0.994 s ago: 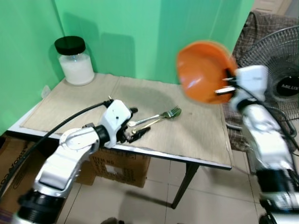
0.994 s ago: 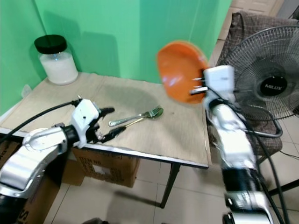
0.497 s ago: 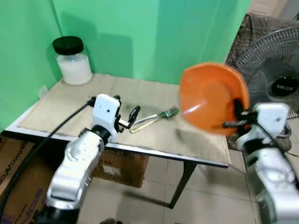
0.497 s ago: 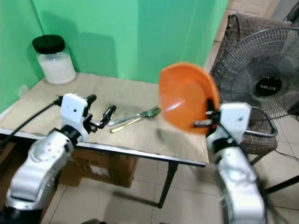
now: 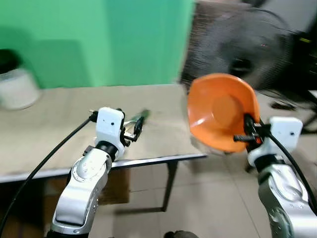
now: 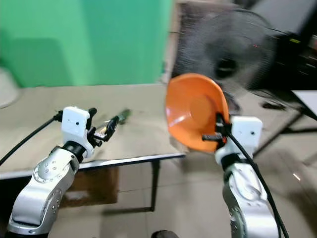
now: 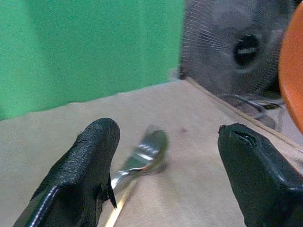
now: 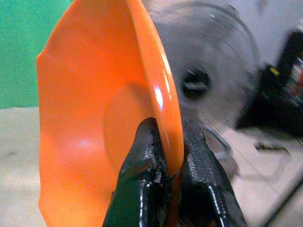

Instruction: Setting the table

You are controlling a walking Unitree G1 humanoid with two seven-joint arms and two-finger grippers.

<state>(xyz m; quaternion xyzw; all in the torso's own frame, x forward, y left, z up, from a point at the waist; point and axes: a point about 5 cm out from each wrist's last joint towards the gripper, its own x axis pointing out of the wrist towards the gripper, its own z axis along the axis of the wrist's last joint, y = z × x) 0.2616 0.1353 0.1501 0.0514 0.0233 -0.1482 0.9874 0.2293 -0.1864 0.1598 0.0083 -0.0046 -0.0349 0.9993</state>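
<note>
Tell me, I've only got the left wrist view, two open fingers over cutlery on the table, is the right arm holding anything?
Observer: Yes, the right gripper is pinched on the rim of an orange bowl.
Operator: Is the bowl on the table?
Observer: No, it is held tilted in the air, off the table's right end.
Operator: Anything else on the table?
Observer: A blurred white jar stands at the far left, well away from the left gripper.

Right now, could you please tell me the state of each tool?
Left tool: open, holding nothing, above the cutlery on the table.
Right tool: closed on the rim of the orange bowl, held tilted.
</note>
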